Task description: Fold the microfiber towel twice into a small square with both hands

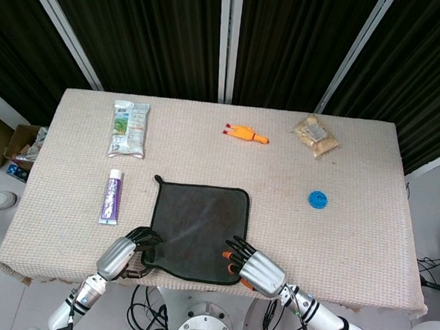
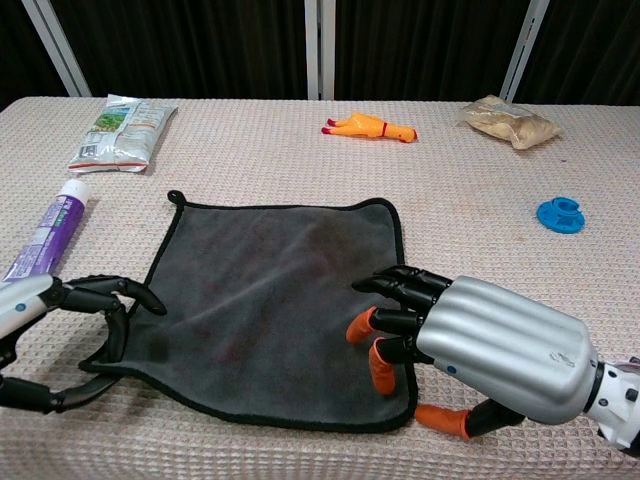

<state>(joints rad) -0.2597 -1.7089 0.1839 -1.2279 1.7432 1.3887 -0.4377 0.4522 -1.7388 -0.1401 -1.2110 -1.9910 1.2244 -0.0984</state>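
The dark grey microfiber towel [image 1: 199,228] [image 2: 270,280], edged in black, lies spread flat near the table's front edge. My left hand [image 1: 127,251] [image 2: 70,335] is at its near left corner. The fingers curl over the hem and the thumb sits below it, pinching the corner, which is drawn in a little. My right hand [image 1: 254,267] [image 2: 480,345] hovers over the near right corner. Its orange-tipped fingers [image 2: 385,370] are spread above the cloth and its thumb lies just outside the hem. It holds nothing.
A purple toothpaste tube [image 1: 110,196] [image 2: 45,240] lies left of the towel, with a green snack packet [image 1: 129,128] behind it. An orange rubber chicken [image 1: 245,133], a clear bag of snacks [image 1: 317,135] and a blue ring [image 1: 318,199] lie at the back and right.
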